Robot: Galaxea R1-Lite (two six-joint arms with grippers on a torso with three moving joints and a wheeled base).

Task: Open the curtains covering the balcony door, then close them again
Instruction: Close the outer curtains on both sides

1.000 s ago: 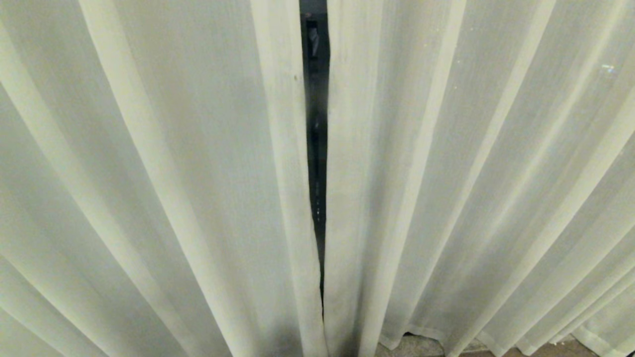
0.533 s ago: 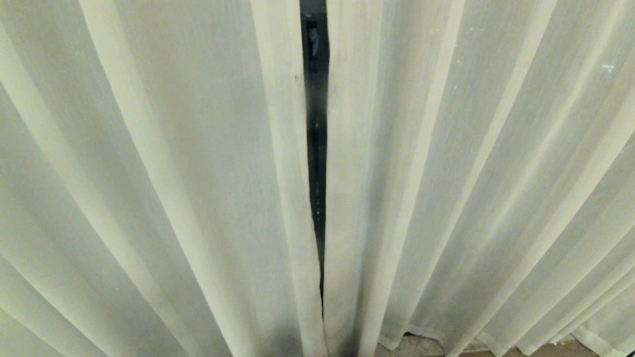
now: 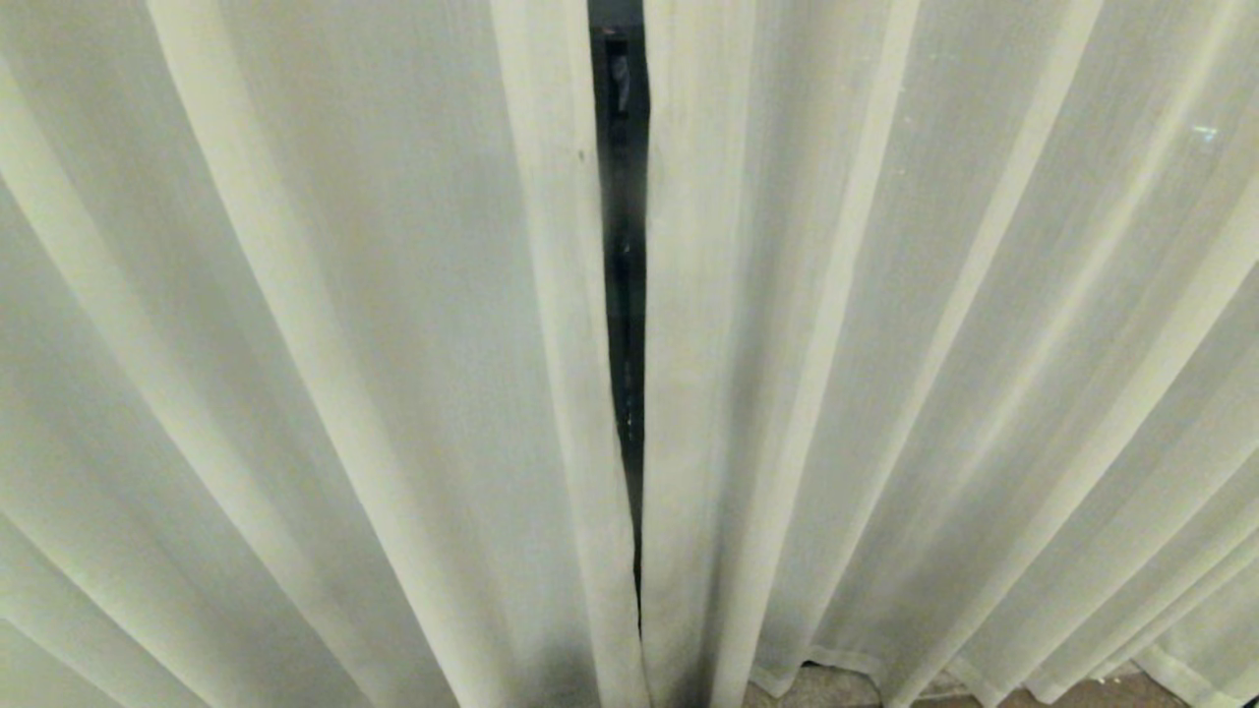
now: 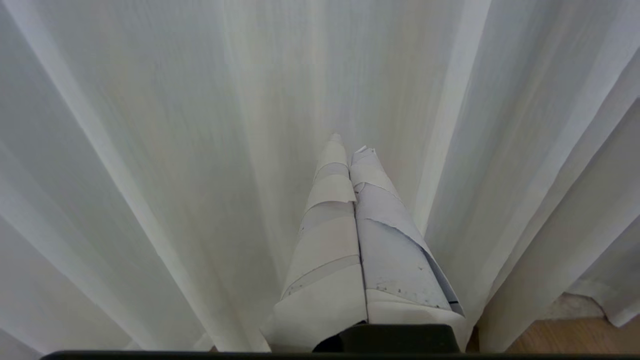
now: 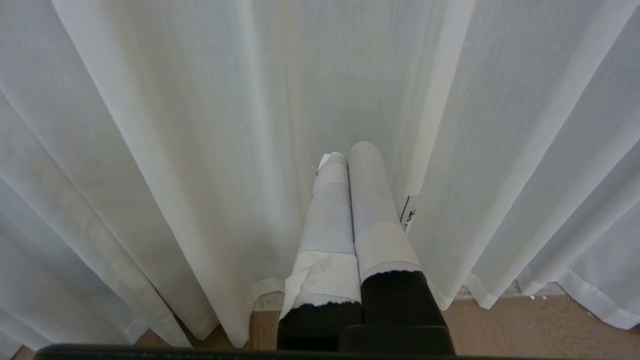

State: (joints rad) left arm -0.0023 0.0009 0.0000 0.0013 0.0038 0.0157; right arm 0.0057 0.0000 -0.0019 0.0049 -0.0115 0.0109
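Two cream pleated curtains fill the head view, a left panel (image 3: 325, 354) and a right panel (image 3: 915, 354), drawn almost together. Through the narrow slit between their hemmed edges shows a dark strip of the balcony door (image 3: 626, 295). Neither arm is in the head view. In the left wrist view my left gripper (image 4: 348, 145), its fingers wrapped in white tape, is shut on nothing and points at the curtain folds (image 4: 175, 150) just ahead. In the right wrist view my right gripper (image 5: 350, 152) is likewise shut and empty, close before the fabric (image 5: 200, 125).
Wooden floor (image 5: 525, 325) shows under the curtain hems, with a pale sill strip (image 3: 826, 685) at the base. A small label (image 5: 409, 212) hangs on a curtain edge beside the right gripper's fingers.
The left curtain and the upper part of the slit have shifted very slightly to the left. Otherwise the curtains and the slit between them look the same.
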